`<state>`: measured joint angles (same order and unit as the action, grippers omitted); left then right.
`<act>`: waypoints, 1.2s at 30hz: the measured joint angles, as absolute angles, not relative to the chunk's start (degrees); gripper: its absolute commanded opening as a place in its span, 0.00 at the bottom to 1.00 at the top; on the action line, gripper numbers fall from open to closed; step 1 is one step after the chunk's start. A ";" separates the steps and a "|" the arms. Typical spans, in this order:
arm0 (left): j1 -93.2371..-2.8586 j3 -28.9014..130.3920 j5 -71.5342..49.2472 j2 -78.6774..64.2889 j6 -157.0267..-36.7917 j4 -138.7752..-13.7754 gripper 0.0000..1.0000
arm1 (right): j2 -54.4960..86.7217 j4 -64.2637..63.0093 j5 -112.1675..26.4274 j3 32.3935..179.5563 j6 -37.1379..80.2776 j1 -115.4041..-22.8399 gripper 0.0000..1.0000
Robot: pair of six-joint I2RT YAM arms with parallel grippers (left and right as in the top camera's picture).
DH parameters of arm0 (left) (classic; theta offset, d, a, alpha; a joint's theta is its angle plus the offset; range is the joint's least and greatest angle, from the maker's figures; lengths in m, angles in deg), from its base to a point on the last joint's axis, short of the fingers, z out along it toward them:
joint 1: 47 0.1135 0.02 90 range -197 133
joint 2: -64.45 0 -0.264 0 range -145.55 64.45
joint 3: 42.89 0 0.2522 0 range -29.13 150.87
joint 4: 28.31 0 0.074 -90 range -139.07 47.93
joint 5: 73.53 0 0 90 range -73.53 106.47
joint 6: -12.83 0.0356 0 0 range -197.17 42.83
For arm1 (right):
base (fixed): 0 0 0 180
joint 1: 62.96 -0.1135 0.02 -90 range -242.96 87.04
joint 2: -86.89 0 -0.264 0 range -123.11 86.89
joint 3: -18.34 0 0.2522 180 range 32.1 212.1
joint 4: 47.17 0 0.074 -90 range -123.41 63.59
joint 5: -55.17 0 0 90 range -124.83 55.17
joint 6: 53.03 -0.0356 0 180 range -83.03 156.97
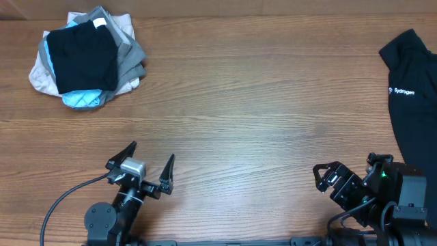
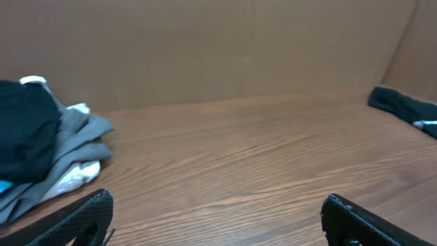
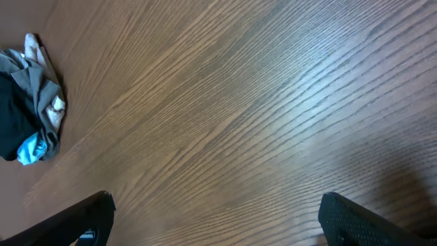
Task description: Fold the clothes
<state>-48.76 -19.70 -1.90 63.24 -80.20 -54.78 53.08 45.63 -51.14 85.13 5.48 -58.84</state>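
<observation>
At the far left corner of the surface, the clothes lie folded into a small square. The item is a plain black garment. A small white neck tag shows at the far edge of the fold. The folded piece rests on top of a bundle of grey, beige and light-blue fabric, which protrudes from under it on several sides.

A second black garment, marked with white "Sydrogen" lettering, lies at the right edge of the surface, well apart from the bundle.

The left hand sits at the near edge, left of centre. Its jaws are spread wide with nothing between them. The right hand sits at the near right, near the lettered garment. Its jaws are likewise spread wide and empty. Both hands are well apart from the clothes. In each wrist view, only the wood grain of the surface shows between the fingers.
</observation>
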 measured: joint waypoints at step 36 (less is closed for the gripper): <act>-43.95 -28.46 10.04 63.59 -80.20 -39.92 1.00 | 53.08 45.61 -51.12 85.13 5.48 -58.84 1.00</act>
<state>-43.95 -28.46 10.04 63.59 -80.20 -39.92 53.08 45.61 -51.12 85.13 5.48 -58.84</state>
